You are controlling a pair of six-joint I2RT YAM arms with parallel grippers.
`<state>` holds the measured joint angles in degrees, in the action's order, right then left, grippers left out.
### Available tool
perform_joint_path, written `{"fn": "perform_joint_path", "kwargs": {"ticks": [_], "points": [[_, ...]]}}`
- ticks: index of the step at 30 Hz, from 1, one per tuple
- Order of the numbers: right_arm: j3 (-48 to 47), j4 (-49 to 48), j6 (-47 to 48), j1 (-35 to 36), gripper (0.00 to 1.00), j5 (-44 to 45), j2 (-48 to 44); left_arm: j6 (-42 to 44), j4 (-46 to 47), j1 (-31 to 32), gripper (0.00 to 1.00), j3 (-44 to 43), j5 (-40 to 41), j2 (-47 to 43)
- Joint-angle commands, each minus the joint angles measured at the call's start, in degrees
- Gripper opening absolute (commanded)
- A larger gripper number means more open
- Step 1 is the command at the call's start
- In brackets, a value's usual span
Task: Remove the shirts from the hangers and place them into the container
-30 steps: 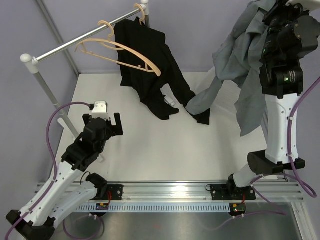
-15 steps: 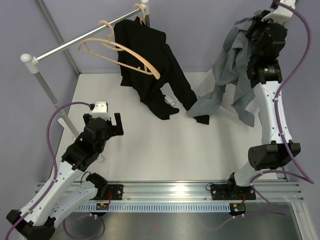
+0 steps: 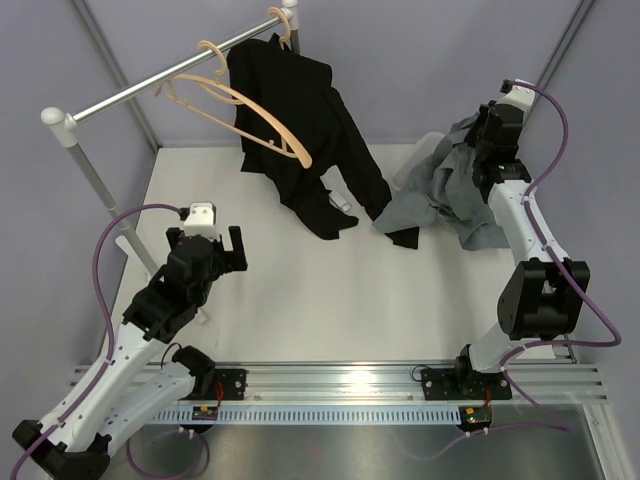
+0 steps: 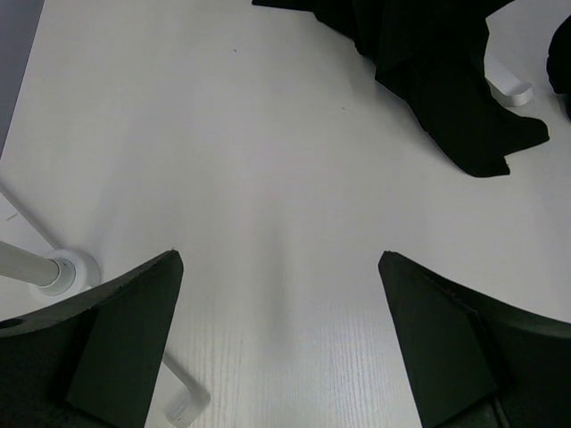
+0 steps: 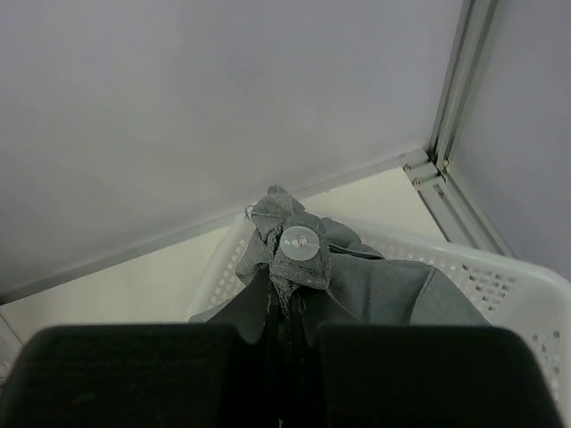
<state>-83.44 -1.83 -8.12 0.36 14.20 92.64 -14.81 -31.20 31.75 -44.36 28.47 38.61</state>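
The grey shirt [image 3: 447,188] is bunched at the far right of the bench [image 3: 330,300]. In the right wrist view it sits over the white slotted container [image 5: 504,267], with folds lying between the basket's walls. From above, one grey sleeve spills out across the bench towards the middle, where its end lies just beside the trailing hem of the black shirt [image 3: 295,100]. The right pincer [image 5: 285,312] is clenched on a wad of grey cloth right beside a pale button [image 5: 299,242], holding that bunch up above the basket. The container is hard to make out from above, as the grey cloth covers most of it. The black shirt hangs from the far end of the grey metal rail [image 3: 140,90], on a tan wooden hanger of which only the hook [image 3: 285,22] shows. Its lower part reaches down to rest on the bench. An empty hanger [image 3: 296,150] hangs tilted on the same rail just to the left, overlapping the black cloth. Well apart, at the near left, the left pincer [image 4: 281,339] is released, its fingers spread wide over bare bench and touching nothing.
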Motion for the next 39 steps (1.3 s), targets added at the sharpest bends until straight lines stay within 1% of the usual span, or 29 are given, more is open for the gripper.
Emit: {"fn": "perform_joint_path", "kwargs": {"ticks": [1, 2, 5, 7, 9, 10, 11, 12, 15, 18, 20, 21, 25, 29, 30, 32, 33, 34, 36, 37, 39], "points": [[0.56, 1.1, -6.89, -3.52, 0.0, 2.86, 0.25, 0.22, 1.76, -0.19, 0.99, 0.24, -0.7, -0.82], [0.3, 6.86, -10.56, -5.09, 0.0, 2.51, 0.96, 0.22, 1.67, -0.19, 0.99, 0.24, -0.7, -0.82], [1.61, 13.15, -16.3, -6.86, 0.0, 0.32, 3.07, 0.22, 1.76, -0.19, 0.99, 0.32, -0.7, -0.82], [1.88, 15.79, -18.06, -7.92, 0.0, -3.01, 5.6, 0.22, 1.76, -0.19, 0.99, 0.24, -0.78, -0.73], [0.74, 20.97, -18.95, -7.92, 0.0, -5.04, 8.16, 0.22, 1.67, -0.19, 0.99, 0.32, -0.87, -0.64], [-1.27, 22.81, -19.04, -7.92, 0.0, -7.4, 11.04, 0.22, 1.67, -0.19, 0.99, 0.24, -0.96, -0.47], [-2.51, 27.09, -18.95, -7.92, 0.0, -8.3, 12.64, 0.22, 1.76, -0.19, 0.99, 0.24, -1.05, -0.38], [-3.39, 28.62, -18.86, -8.01, 0.0, -9.0, 15.26, 0.22, 1.76, -0.19, 0.99, 0.24, -1.05, -0.38], [-4.1, 30.48, -19.04, -7.92, 0.0, -8.93, 17.74, 0.22, 1.67, -0.19, 0.99, 0.32, -0.96, -0.64], [-5.68, 31.7, -18.16, -8.01, 0.0, -9.88, 22.21, 0.31, 1.67, -0.19, 0.99, 0.32, -0.78, -0.55], [-8.83, 34.24, -17.72, -8.36, 0.04, -11.56, 24.68, 0.31, 1.76, -0.19, 0.99, 0.24, -0.87, -0.55], [-9.89, 34.95, -17.55, -8.45, 0.04, -11.73, 26.87, 0.31, 1.67, -0.19, 0.99, 0.24, -0.96, -0.64], [-13.85, 36.98, -16.58, -8.62, 0.11, -10.69, 29.18, 0.39, 1.67, -0.19, 0.99, 0.33, -0.87, -0.55], [-13.94, 36.54, -15.18, -8.62, 0.24, -8.4, 25.06, 0.39, 1.67, -0.19, 0.99, 0.24, -0.96, -0.64], [-13.86, 36.54, -14.91, -8.62, 0.32, -7.87, 22.26, 0.39, 1.67, -0.19, 0.99, 0.24, -0.96, -0.55], [-12.89, 35.49, -13.94, -8.62, 0.4, -6.55, 18.82, 0.39, 1.67, -0.19, 0.99, 0.24, -1.05, -0.47], [-12.45, 35.05, -13.68, -8.62, 0.46, -5.68, 15.06, 0.39, 1.67, -0.19, 0.99, 0.24, -1.05, -0.64], [-11.49, 34.44, -12.98, -8.62, 0.49, -5.24, 13.29, 0.39, 1.67, -0.19, 0.99, 0.24, -1.05, -0.55], [-10.26, 33.12, -12.27, -8.54, 0.55, -5.93, 7.5, 0.39, 1.67, -0.19, 0.99, 0.24, -0.96, -0.73], [-8.69, 31.37, -11.05, -8.36, 0.63, -6.89, 5.73, 0.31, 1.67, -0.19, 0.99, 0.32, -0.87, -0.82], [-6.57, 30.13, -9.38, -7.75, 0.71, -8.65, 0.91, 0.39, 1.67, -0.19, 0.99, 0.24, -0.78, -0.91]]}}
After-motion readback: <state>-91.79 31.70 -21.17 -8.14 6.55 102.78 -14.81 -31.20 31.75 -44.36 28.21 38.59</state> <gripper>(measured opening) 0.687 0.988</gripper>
